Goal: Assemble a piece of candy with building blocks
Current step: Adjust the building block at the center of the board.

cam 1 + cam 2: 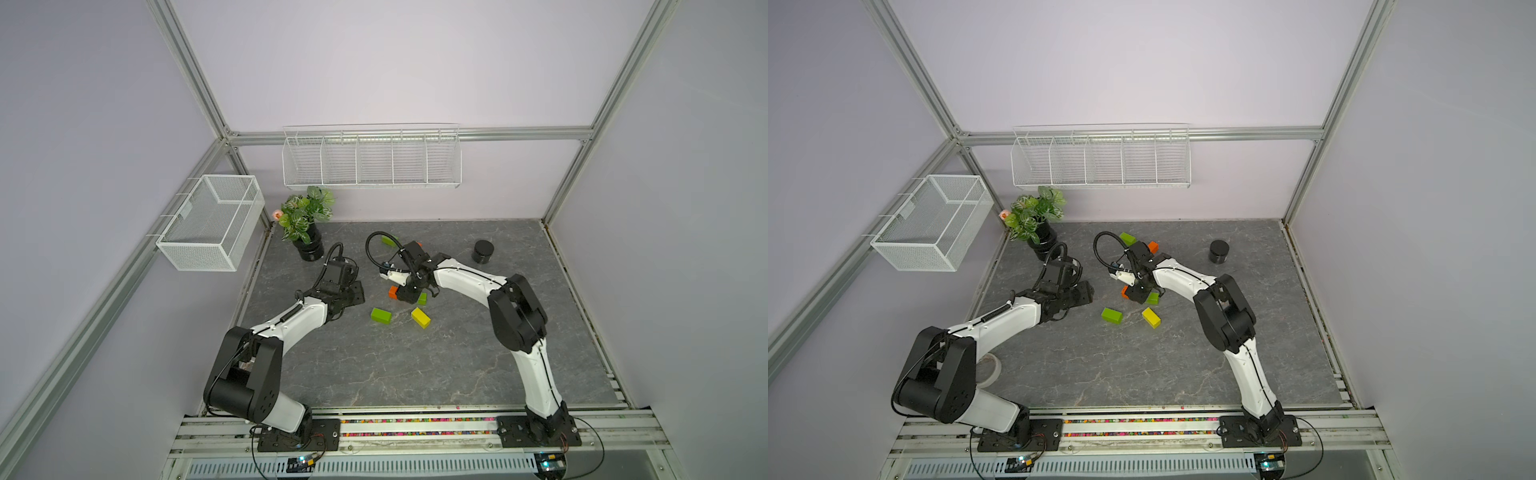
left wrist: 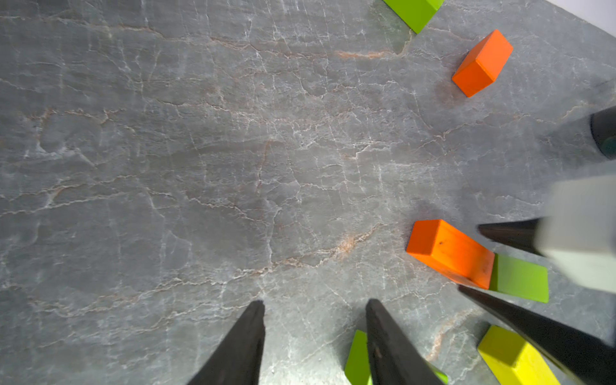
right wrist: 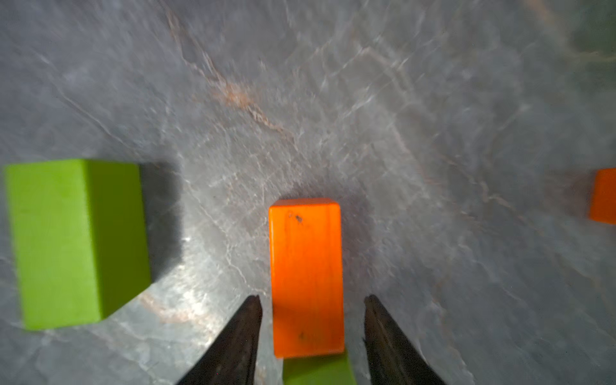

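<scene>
Lying flat near the middle of the grey table [image 1: 374, 374], an orange brick [image 3: 306, 266] is seen between the two fingers of the right gripper [image 3: 311, 300]. The fingers are spread apart with a small gap left on each side, so the brick is not squeezed. Its long side is pointed straight out from the fingers, and its near end is set against a green brick [image 3: 318, 370], so one line is made by the two. The left gripper [image 2: 315, 303] is spread apart too, over bare table, just beside a second green brick [image 2: 356, 360].
</scene>
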`<state>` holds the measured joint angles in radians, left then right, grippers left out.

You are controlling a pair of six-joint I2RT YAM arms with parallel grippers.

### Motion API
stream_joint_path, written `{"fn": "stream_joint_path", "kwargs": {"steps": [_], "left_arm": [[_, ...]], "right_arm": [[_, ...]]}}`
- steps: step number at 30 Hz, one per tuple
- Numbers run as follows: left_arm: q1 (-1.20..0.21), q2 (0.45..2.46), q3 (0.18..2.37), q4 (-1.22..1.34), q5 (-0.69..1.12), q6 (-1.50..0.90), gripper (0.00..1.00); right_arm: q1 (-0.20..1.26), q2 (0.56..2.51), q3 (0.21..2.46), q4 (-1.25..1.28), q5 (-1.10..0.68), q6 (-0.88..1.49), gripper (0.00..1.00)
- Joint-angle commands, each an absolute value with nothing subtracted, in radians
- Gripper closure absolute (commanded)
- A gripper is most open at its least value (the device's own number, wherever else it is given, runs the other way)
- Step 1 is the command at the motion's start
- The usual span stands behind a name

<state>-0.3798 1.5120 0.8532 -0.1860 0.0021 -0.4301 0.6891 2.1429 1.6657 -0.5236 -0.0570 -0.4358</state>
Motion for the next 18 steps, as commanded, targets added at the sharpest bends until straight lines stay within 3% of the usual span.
{"fn": "stream_joint_path", "kwargs": {"steps": [1, 13, 14, 17, 18], "left_arm": [[-0.374, 1.532, 0.872, -0.168, 0.018, -0.452, 0.48], [-0.347, 1.592, 0.921, -0.204, 0.012, -0.433, 0.49], [-0.338, 1.604, 0.935, -0.208, 0.017, -0.432, 0.49], [-0.313, 1.647, 0.994, -0.213, 0.046, -0.428, 0.55], [-0.314, 1.666, 1.027, -0.233, 0.044, -0.416, 0.6]], "right_arm": [[0.692, 1.956, 1.555, -0.303, -0.004, -0.358, 0.46], [0.714, 1.705, 1.33, -0.464, 0.295, -0.025, 0.45], [0.703, 1.696, 1.309, -0.457, 0.311, 0.017, 0.5], [0.658, 1.698, 1.273, -0.443, 0.267, 0.099, 0.81], [0.643, 1.702, 1.265, -0.436, 0.247, 0.113, 0.87]]}}
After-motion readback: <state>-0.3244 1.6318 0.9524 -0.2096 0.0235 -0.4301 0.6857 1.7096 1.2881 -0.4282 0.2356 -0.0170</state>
